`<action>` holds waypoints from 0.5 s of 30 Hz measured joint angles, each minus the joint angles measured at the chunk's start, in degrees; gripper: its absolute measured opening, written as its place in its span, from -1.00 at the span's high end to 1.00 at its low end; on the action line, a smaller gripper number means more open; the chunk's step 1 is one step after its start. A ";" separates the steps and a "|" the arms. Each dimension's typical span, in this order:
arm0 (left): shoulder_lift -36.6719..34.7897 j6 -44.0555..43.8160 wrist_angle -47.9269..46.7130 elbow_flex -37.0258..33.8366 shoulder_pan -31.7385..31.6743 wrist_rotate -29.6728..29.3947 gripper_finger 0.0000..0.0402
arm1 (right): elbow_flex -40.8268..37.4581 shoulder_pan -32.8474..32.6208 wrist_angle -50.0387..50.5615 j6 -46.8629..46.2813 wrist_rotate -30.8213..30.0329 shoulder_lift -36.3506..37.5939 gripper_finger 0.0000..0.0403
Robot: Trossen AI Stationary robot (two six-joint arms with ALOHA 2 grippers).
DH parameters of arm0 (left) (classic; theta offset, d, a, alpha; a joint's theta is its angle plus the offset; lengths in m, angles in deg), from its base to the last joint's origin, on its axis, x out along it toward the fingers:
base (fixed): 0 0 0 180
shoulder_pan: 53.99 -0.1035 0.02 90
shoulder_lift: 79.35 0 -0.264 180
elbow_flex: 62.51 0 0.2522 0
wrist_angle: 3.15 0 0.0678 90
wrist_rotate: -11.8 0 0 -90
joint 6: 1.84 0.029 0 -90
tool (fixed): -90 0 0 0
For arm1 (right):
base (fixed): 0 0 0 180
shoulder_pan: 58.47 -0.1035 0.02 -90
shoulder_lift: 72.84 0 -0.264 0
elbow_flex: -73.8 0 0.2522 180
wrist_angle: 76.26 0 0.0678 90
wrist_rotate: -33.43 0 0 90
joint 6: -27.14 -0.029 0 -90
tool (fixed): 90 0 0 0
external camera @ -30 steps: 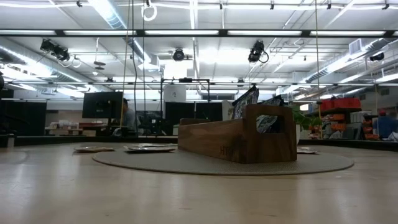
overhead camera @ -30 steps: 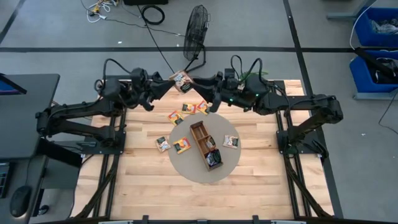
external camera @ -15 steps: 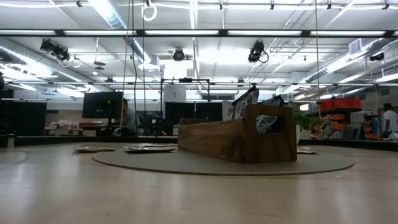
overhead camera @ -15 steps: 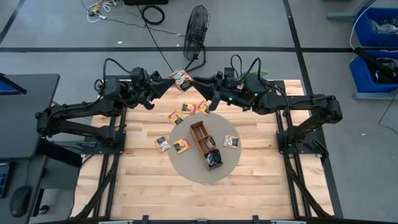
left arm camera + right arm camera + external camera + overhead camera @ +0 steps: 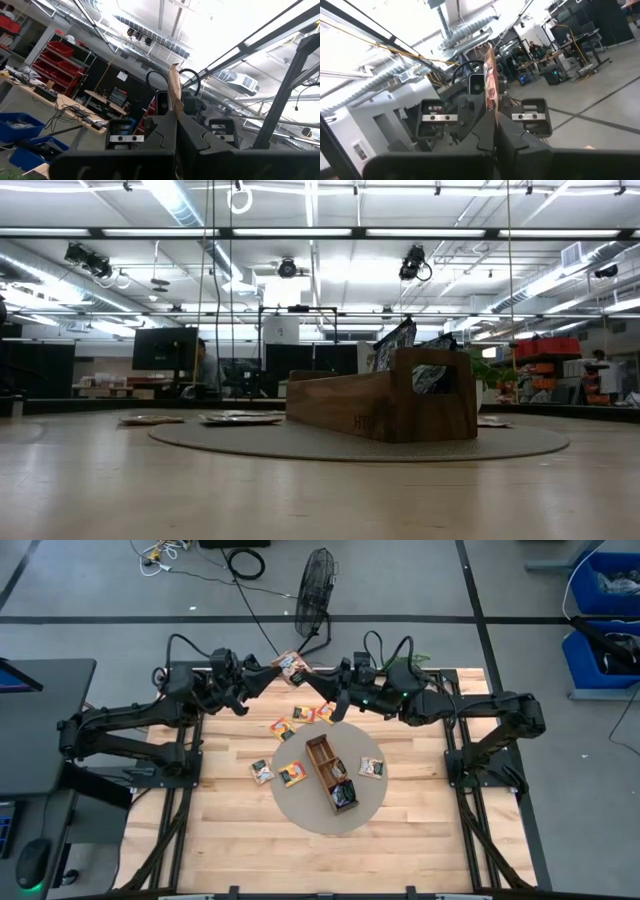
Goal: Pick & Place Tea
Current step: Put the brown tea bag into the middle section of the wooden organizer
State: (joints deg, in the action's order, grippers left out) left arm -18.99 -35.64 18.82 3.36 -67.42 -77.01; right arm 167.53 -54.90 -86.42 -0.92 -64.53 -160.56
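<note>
One tea sachet (image 5: pixel 291 666), pale with an orange print, hangs in the air over the table's far edge, between both grippers. My left gripper (image 5: pixel 273 671) comes at it from the left and is shut on it. My right gripper (image 5: pixel 314 680) comes from the right and is also shut on it. Each wrist view shows the sachet edge-on (image 5: pixel 173 90) (image 5: pixel 489 80). Several more sachets lie flat on the table (image 5: pixel 283 728) and on the round mat (image 5: pixel 371 767). Dark ones stand in the wooden tray (image 5: pixel 322 765). My left gripper pinches the sachet's left edge (image 5: pixel 175 107) between its two fingers, coming level and slightly upward from the table's left. The sachet stands on edge, lifted clear of the table. My right gripper pinches the sachet's opposite edge (image 5: pixel 491 107) between its two fingers, coming from the table's right, slightly upward. The sachet stands upright between the two grippers.
The tray sits slantwise on the round grey mat (image 5: pixel 300 805) in mid-table, also seen in the low view (image 5: pixel 380 405). A floor fan (image 5: pixel 315 580) stands beyond the far edge. The near half of the wooden table (image 5: pixel 240 840) is bare.
My right gripper has edged toward the table's left and shut its fingers on the sachet that my left gripper holds up. The sachet has stayed in place in the air.
</note>
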 joint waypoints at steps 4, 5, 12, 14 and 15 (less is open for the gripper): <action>0.02 0.03 -0.10 0.00 -0.07 0.00 0.99 | 0.00 0.00 0.75 -0.20 0.10 0.30 0.98; 0.02 0.02 -0.10 0.00 -0.29 0.05 0.99 | 0.00 0.02 1.03 -0.48 0.40 0.39 0.98; -1.29 1.82 -3.64 -0.04 -2.49 7.02 0.99 | 0.00 0.02 7.13 -1.65 3.16 2.33 1.00; -1.64 1.47 -6.09 -0.04 -3.20 9.82 0.99 | -0.01 -0.01 10.43 -2.46 3.54 3.43 1.00; -1.78 1.46 -7.45 -0.04 -3.65 11.32 0.99 | -0.02 -0.02 12.01 -2.95 3.90 3.91 1.00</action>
State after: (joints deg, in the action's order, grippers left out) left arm -20.77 -34.18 11.37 3.32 -71.07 -65.69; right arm 167.51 -54.92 -74.41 -3.87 -60.63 -156.65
